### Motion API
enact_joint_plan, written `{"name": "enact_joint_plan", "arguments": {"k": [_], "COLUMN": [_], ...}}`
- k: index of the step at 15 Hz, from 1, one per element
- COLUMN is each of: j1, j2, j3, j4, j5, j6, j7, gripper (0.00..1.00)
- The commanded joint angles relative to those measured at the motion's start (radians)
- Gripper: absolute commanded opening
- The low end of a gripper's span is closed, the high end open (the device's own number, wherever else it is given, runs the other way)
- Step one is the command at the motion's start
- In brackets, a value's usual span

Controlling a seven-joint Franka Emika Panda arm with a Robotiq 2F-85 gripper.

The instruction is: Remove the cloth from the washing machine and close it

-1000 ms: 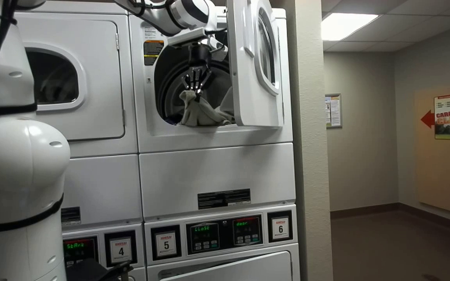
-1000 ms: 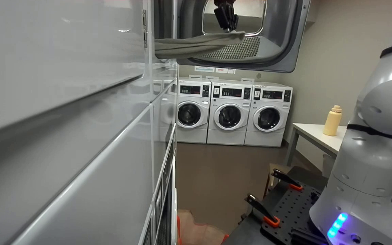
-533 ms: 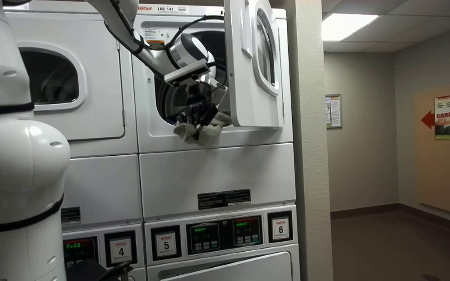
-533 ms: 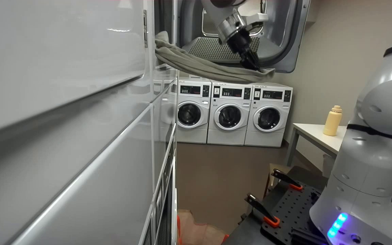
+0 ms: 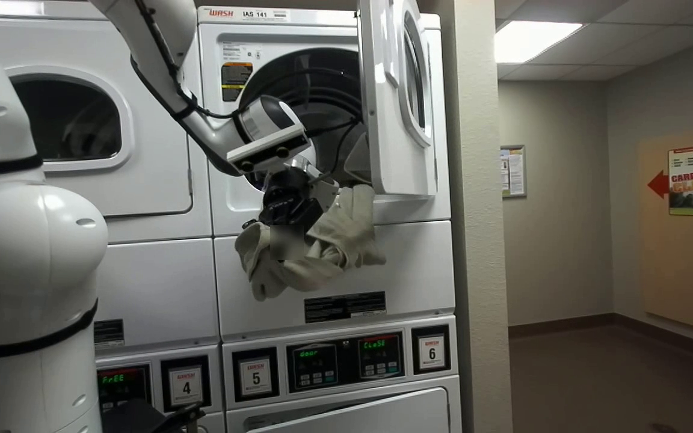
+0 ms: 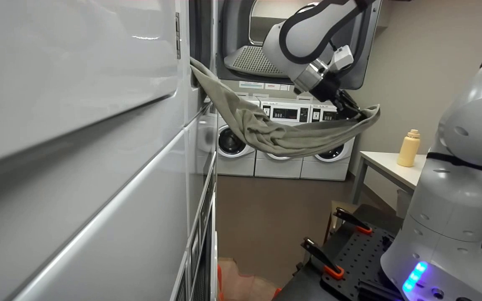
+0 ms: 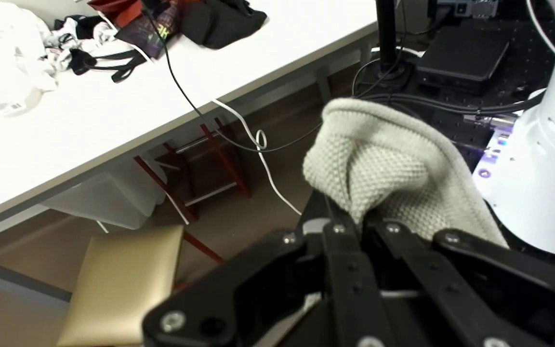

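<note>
The cloth is light grey-green. It hangs in a sagging band in both exterior views [image 5: 349, 240] [image 6: 283, 136]. One end runs up over the lower rim of the washing machine [image 5: 304, 207] opening; how much lies inside is hidden. My gripper [image 6: 359, 115] is outside the machine, lower than the opening, and holds the other end. In the wrist view the gripper [image 7: 360, 226] is shut on a pinched fold of the cloth [image 7: 398, 166]. The fingertips are blurred in an exterior view. The machine's door [image 5: 382, 138] stands wide open, and its grey inner side [image 6: 358, 71] faces the arm.
A lower machine's door [image 5: 376, 415] is tilted open. A white table [image 6: 385, 161] holds a yellow bottle [image 6: 409, 148] and, in the wrist view, clothes [image 7: 219, 24]. Black clamps [image 6: 322, 257] stick up at the robot's base. A tan seat [image 7: 123, 284] stands near the table.
My gripper has moved down and out of the opening, away from the machine, drawing the cloth with it. More of the cloth now hangs outside. The door stays open.
</note>
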Motion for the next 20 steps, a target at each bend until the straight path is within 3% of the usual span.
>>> {"name": "enact_joint_plan", "arguments": {"k": [1, 11, 16, 20], "j1": [-0.004, -0.007, -0.065, -0.141], "j2": [-0.024, 0.149, 0.139, 0.149], "j3": [0.001, 0.048, 0.043, 0.045], "j4": [-0.063, -0.04, -0.113, -0.131], "j5": [-0.036, 0.251, 0.134, -0.024], "j6": [0.151, 0.751, 1.04, 1.188], "j7": [0.163, 0.552, 0.751, 0.975], "gripper": [0.02, 0.02, 0.02, 0.02]}}
